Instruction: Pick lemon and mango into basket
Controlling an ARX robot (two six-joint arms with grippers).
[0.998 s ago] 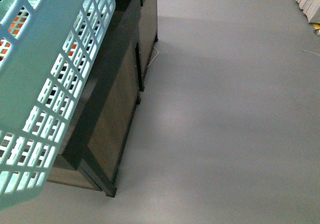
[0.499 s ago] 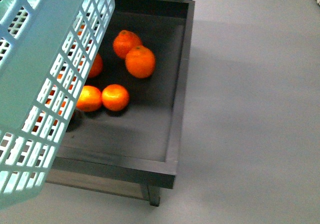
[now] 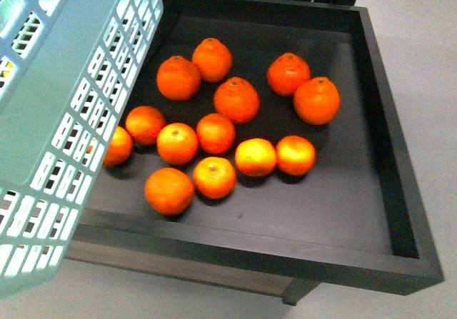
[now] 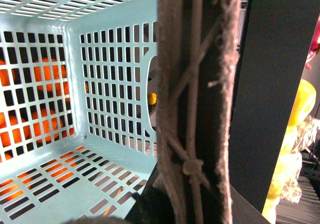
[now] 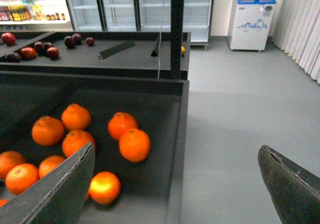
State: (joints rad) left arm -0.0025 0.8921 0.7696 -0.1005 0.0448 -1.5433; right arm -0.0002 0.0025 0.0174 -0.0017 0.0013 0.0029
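The light teal basket (image 3: 64, 98) hangs tilted at the left of the front view, over the left edge of a dark tray. In the left wrist view my left gripper (image 4: 195, 196) is shut on the basket's brown handle (image 4: 192, 83), which has a white tie knotted on it. The basket's slotted floor (image 4: 60, 169) shows nothing lying on it. A bright yellow rounded thing (image 4: 305, 101) shows past the dark finger; I cannot tell whether it is the lemon. The mango is out of view. My right gripper (image 5: 175, 194) is open, with nothing between its fingers, above the tray's right rim.
The dark tray (image 3: 385, 126) holds several orange tangerines (image 3: 236, 99). Grey floor (image 5: 235, 114) lies to its right. Behind stands another dark table (image 5: 125, 58) with dark red fruit (image 5: 46, 48), a post (image 5: 176, 28), glass-door fridges (image 5: 140, 3) and a small freezer (image 5: 252, 21).
The front view has swung from the floor and a cabinet's side onto the whole tangerine tray. The basket keeps its place at the left of the view.
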